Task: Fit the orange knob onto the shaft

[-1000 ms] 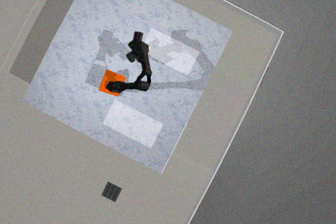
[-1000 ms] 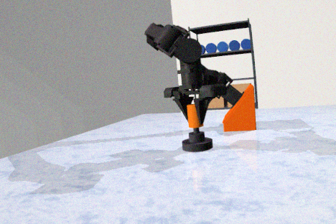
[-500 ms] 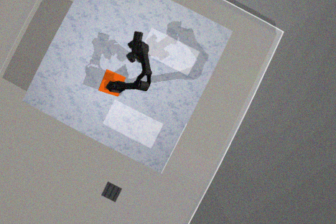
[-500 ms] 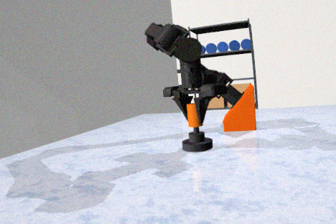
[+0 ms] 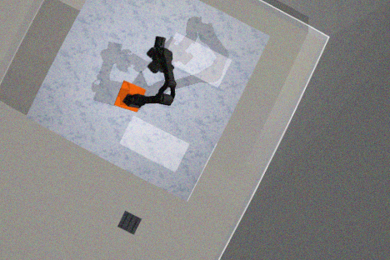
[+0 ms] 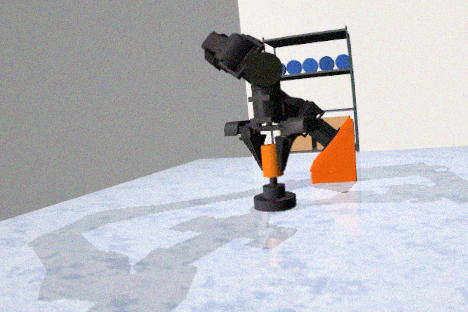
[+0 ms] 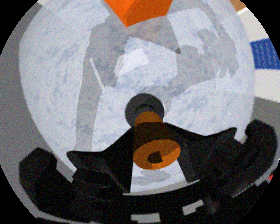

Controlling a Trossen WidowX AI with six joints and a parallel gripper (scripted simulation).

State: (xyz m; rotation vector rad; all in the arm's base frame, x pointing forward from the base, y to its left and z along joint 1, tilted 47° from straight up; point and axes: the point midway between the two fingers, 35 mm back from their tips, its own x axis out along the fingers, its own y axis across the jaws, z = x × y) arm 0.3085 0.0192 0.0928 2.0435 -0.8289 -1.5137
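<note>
The orange knob (image 6: 270, 159) (image 7: 167, 161) is an upright cylinder between the fingers. My gripper (image 6: 271, 166) (image 7: 148, 127) is shut on it, one finger on each side. The round pedestal (image 6: 264, 204) (image 7: 132, 103) is dark and stepped, directly under the knob. A short length of the dark shaft (image 6: 273, 180) shows between the knob's lower end and the pedestal's upper step, so the knob stands above the pedestal. The wrist view shows the knob's near end with a dark opening. The shaft's flat side is not visible. The top view hides knob and pedestal under the arm.
An orange wedge-shaped block (image 5: 130, 87) (image 6: 338, 157) (image 7: 141, 10) stands behind and right of the pedestal in the exterior view. Pale rectangles (image 5: 154, 143) lie on the bluish table top. A shelf (image 6: 312, 37) with several blue round items stands in the background. Arm shadows cross the table.
</note>
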